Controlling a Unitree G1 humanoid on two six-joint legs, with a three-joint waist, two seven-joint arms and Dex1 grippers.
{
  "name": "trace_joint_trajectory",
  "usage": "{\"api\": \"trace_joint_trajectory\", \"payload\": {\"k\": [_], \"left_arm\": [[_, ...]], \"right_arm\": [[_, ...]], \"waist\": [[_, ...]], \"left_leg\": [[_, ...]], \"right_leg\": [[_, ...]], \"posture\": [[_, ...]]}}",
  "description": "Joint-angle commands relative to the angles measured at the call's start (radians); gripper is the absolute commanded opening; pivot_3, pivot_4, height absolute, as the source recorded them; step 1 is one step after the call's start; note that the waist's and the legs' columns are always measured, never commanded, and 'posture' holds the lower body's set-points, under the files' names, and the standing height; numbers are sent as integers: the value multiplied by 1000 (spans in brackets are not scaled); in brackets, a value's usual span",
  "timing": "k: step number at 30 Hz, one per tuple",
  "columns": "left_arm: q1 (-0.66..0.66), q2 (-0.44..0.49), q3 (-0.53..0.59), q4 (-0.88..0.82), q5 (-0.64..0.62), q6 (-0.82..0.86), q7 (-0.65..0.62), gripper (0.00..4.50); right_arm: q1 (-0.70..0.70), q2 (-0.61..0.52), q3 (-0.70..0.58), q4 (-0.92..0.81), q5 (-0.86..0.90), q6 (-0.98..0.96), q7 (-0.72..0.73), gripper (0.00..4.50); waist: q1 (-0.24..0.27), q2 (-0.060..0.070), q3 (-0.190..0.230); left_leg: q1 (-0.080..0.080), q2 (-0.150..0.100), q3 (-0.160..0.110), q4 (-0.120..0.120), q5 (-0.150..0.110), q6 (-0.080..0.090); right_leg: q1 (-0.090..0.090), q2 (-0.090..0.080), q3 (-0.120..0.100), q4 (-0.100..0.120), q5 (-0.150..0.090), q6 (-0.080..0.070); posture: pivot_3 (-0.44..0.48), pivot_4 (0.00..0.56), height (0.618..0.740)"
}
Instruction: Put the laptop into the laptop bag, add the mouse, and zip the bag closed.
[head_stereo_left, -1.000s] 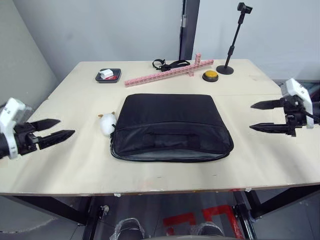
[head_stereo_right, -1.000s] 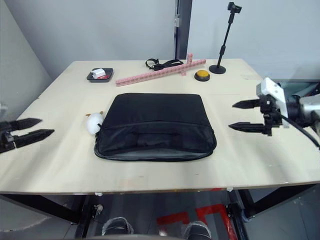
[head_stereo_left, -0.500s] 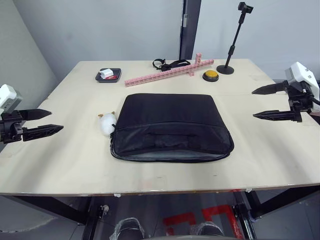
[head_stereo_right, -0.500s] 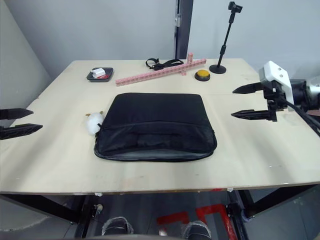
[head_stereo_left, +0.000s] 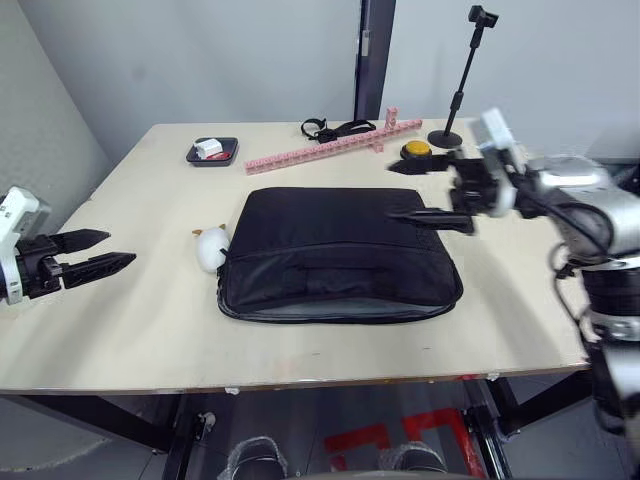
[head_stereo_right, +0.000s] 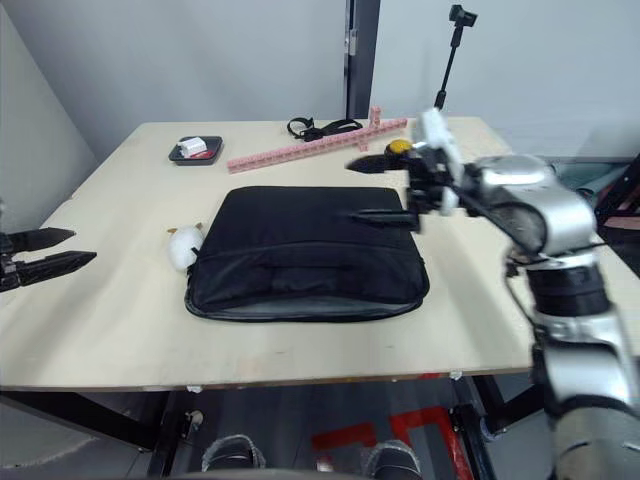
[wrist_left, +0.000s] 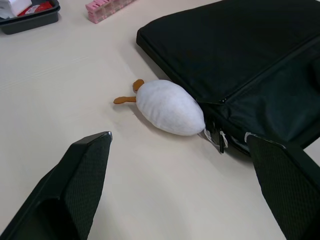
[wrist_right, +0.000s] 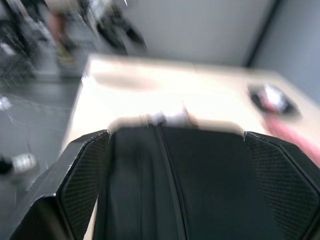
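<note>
One black laptop bag (head_stereo_left: 340, 255) lies flat in the middle of a pale wooden table (head_stereo_left: 150, 330), its long zippered edge facing the robot and gaping slightly along the near side, with a sliver of grey lining showing. Whether the laptop is already inside cannot be told — no silver lid shows anywhere on the table. No flat white mouse is visible either.

Touching the bag's left side is a plump white egg-shaped toy (wrist_left: 170, 107) with small orange parts; this is not the mouse.

The right gripper (head_stereo_left: 432, 193) hangs above the bag's far right corner, its two black fingers spread wide and empty. The left gripper (head_stereo_left: 100, 253) hovers over the table's left edge, well apart from the bag, fingers also parted and holding nothing.

Farther back sit a small dark tray (head_stereo_left: 215, 151), a long pink block strip (head_stereo_left: 330, 146), a black strap (head_stereo_left: 335, 128), an orange button (head_stereo_left: 416, 150) and a thin black stand (head_stereo_left: 462, 80).

Judging by the gaping edge, the closing step looks to be in hand — the next move would call for finding a zipper pull while the other gripper steadies the fabric.
</note>
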Motion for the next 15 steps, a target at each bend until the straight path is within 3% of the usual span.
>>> {"api": "trace_joint_trajectory", "payload": {"k": [1,6,15], "left_arm": [[17,-24,59,-56,-6,-9,40,4469],[86,-61,112,-131,-24,21,68,4469],[127,-72,154,-171,-35,47,93,4469]], "right_arm": [[-45,104,39,-21,-8,-24,-92,4500],[-49,221,104,-8,-61,-85,-142,4500],[-24,309,220,166,-203,-244,-107,4500]], "waist": [[2,-2,-1],[6,-5,-2],[-3,-6,-2]], "left_leg": [[-1,0,-1,0,0,0],[-2,0,-2,-1,-1,-2],[0,0,-3,-2,-5,-8]], "right_leg": [[0,0,-1,0,0,0],[1,0,-3,-3,-2,-3],[2,0,-4,-2,-2,-2]], "posture": [[0,150,740],[0,150,740],[0,150,740]]}}
